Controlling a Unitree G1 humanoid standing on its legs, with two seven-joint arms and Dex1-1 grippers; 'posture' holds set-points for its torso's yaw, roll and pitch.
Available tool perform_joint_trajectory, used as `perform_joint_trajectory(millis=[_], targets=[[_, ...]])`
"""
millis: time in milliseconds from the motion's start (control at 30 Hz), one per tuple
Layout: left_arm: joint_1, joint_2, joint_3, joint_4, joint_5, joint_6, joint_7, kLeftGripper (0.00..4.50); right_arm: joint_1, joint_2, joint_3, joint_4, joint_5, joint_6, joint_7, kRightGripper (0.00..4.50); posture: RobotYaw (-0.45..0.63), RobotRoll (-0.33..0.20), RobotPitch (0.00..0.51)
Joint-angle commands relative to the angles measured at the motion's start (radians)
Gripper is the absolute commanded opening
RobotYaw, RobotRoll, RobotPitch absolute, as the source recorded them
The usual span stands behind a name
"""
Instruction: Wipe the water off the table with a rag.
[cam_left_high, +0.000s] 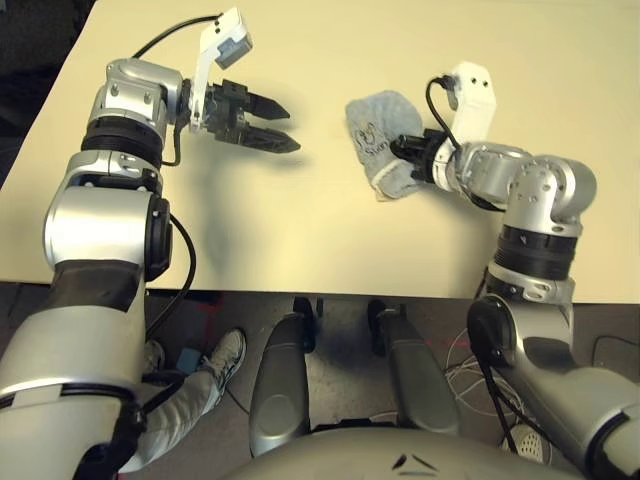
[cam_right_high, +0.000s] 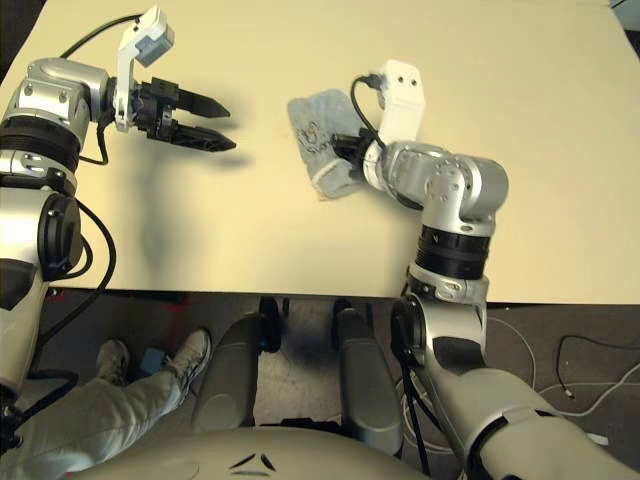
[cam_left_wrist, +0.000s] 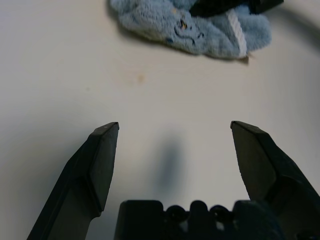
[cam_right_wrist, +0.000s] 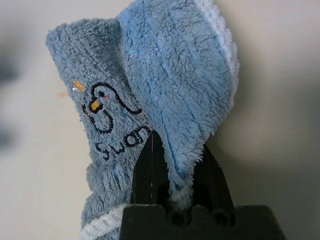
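Rag (cam_left_high: 381, 140) clamped in right gripper (cam_right_wrist: 175, 165), resting on table (cam_left_high: 330, 230) mid-surface. Left gripper (cam_left_high: 272, 125) spread wide, empty, hovering apart. Faint tan spot (cam_left_wrist: 140, 78) visible beside rag; wiping judged incomplete.

rag (cam_left_high: 382, 135): I see grey-blue terry, crumpled, pale hem, dark drawing with lettering, lying mid-table, near end pinched | water (cam_left_wrist: 140, 78): I make out one faint tan spot just beside rag | table (cam_left_high: 330, 230): pale beige, matte, flat
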Motion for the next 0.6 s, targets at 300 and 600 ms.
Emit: perform_joint_trajectory(millis=[300, 600], targets=[[-0.001, -0.030, 0.009, 0.019, 0.005, -0.022, 0.007, 4.50, 0.023, -0.132, -0.065, -0.015, -0.034, -0.013, -0.020, 0.09, -0.11, 0.000, 0.333], [-0.010, -0.021, 0.005, 0.021, 0.011, -0.021, 0.001, 4.50, -0.085, -0.048, -0.076, -0.010, 0.009, 0.003, -0.022, 0.09, -0.10, 0.000, 0.332]])
